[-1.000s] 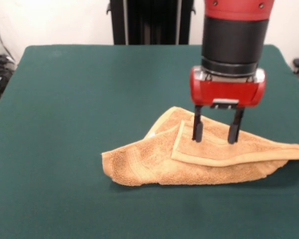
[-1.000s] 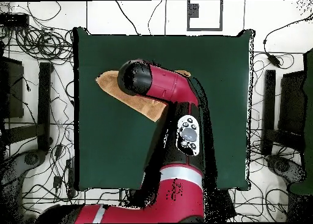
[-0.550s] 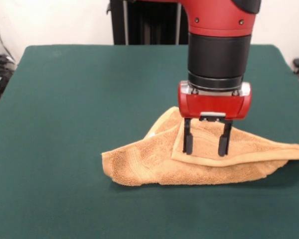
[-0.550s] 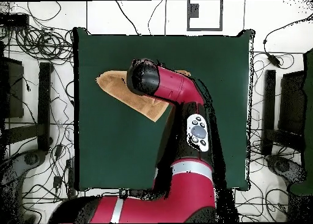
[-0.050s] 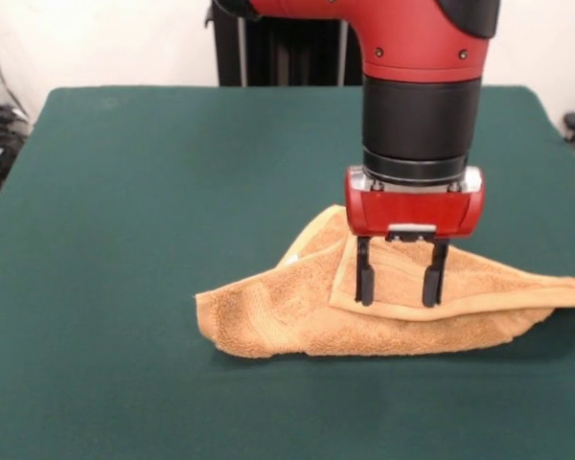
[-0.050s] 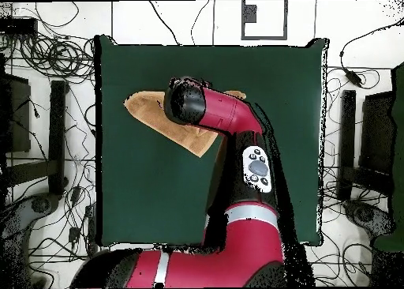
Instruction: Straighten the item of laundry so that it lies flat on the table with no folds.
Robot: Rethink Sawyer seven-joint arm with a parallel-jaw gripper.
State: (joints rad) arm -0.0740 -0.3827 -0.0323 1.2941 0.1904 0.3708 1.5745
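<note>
From the front we see a pale wall and a dark upright frame behind the table (image 5: 153,192), whose dark green cloth fills most of the picture. On it, right of centre and toward the near side, lies the towel (image 5: 297,321), golden-tan terry, bunched into a long wedge. Its left end is a rounded, thick lump; its right end runs out to a narrow point near the table's right edge. An upper layer is folded over the rest, and its hemmed edge shows as a pale band running along the near side of that flap, so the cloth is plainly not flat.

The red and black arm (image 5: 422,86) comes straight down over the towel. The gripper (image 5: 399,285) points downward with its two dark fingers (image 5: 365,280) set apart, a clear gap of towel showing between them. The tips show in front of the folded flap; we cannot tell whether they press into the cloth, only touch it or stay clear of it. Nothing is held between them.

From overhead we see a pale floor strewn with cables around the green table (image 6: 268,88). The arm (image 6: 237,136) reaches up across it and covers the middle of the towel (image 6: 142,106), which shows only as a tan point at the left, a tan corner below the wrist and a small tan tip beyond the arm at the right. The gripper itself is hidden in this view.
</note>
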